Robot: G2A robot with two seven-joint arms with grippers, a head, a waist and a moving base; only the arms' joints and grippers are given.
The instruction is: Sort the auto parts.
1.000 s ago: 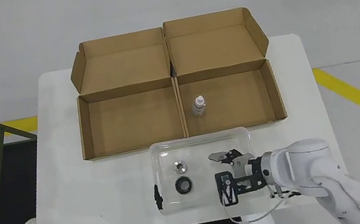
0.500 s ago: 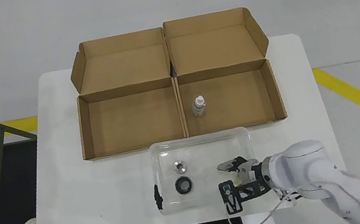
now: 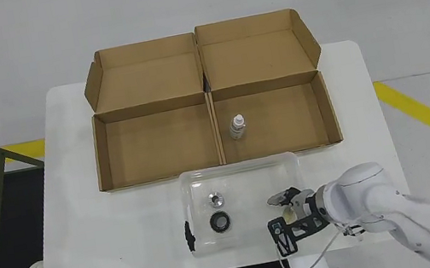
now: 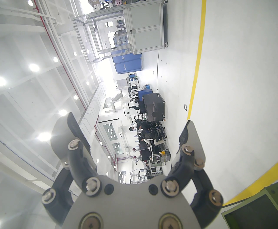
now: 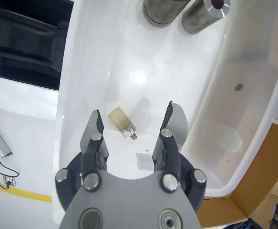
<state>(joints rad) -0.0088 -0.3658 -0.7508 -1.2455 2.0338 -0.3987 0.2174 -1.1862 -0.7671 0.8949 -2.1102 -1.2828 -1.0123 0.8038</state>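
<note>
Since a second earlier, the right hand [image 3: 280,219] had been drawn back toward the near right corner of the clear plastic tray [image 3: 238,167] on the worktop. Its fingers were spread and nothing was gripped. A small stud [image 5: 121,125], a cream cylinder on a steel hex base with a threaded tip, was seen lying on its side on the glossy tray floor between those fingers, nearer one, its long axis slanted across the gap, thread toward the wrist. The left hand [image 4: 130,121] was held open, aimed at the room
</note>
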